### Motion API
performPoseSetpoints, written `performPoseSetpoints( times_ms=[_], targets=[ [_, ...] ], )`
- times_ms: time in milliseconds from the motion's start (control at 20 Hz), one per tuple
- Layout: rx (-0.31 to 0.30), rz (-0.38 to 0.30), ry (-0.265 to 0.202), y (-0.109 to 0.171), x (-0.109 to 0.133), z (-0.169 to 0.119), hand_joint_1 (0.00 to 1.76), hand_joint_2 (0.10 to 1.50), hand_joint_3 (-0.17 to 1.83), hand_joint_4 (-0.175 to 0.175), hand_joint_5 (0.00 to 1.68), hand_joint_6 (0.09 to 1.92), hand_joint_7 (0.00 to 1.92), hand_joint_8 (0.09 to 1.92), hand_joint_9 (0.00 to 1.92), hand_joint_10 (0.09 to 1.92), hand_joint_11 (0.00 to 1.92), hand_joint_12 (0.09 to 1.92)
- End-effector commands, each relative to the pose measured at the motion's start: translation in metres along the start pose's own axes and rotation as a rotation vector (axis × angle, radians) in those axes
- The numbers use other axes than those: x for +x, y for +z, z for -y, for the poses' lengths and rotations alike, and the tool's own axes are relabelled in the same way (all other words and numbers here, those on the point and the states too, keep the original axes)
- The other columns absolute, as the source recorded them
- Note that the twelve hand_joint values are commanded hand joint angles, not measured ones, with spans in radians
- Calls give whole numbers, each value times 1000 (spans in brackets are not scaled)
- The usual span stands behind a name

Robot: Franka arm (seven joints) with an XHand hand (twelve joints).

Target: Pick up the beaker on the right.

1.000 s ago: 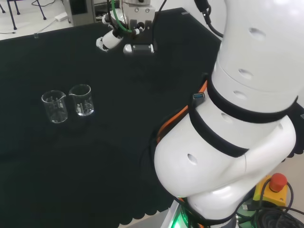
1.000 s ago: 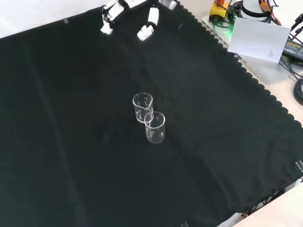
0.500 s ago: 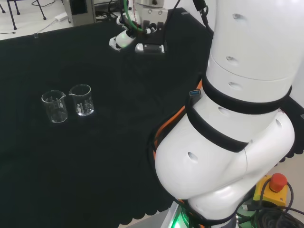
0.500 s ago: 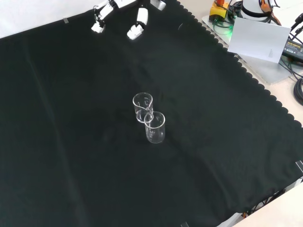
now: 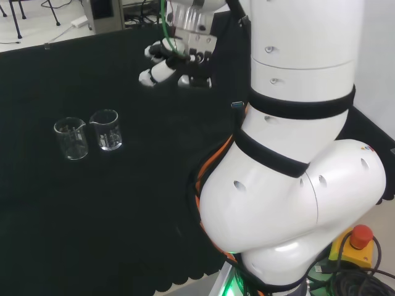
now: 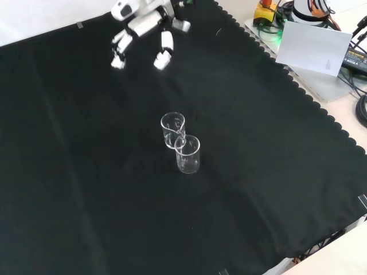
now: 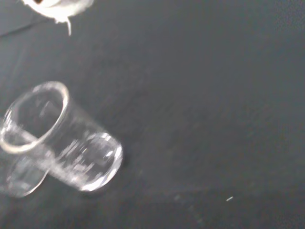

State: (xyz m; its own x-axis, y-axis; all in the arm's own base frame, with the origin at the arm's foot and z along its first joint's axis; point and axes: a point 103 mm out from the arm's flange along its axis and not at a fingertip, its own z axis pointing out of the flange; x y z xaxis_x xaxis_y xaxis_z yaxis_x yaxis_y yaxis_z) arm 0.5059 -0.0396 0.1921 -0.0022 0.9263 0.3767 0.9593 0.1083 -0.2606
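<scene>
Two clear glass beakers stand upright, just beside each other, mid-cloth on the black cloth. The target, the right beaker in the head view, looks light, slick and breakable; its side wall suits a grasp. The hand hovers well apart, fingers relaxed, empty. The neighbouring beaker crowds one side.

Premises present as a robotics laboratory or test cell; a bench draped in black cloth with a scalloped edge serves as the work surface; two clear glass laboratory beakers stand at its centre; at 1 o'clock in the front view, a yellow box with a red emergency-stop button, a flat grey panel and black cables; at 11 o'clock in the head view, chair legs on a pale floor.
</scene>
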Motion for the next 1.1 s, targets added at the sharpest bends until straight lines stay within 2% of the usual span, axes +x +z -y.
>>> performPoseSetpoints(
  times_ms=[50, 500, 1100],
  targets=[
    [16, -72, -132, 30, 11, -18, 677, 573, 618, -40, 332, 87, 264, 617, 392, 684, 0, 1191],
    [9, -73, -194, 52, 2, -15, 569, 566, 537, -34, 309, 87, 253, 603, 392, 657, 0, 1183],
    [43, -87, -226, 83, 1, -21, 575, 576, 466, -29, 296, 87, 237, 585, 395, 646, 0, 1197]
  ],
)
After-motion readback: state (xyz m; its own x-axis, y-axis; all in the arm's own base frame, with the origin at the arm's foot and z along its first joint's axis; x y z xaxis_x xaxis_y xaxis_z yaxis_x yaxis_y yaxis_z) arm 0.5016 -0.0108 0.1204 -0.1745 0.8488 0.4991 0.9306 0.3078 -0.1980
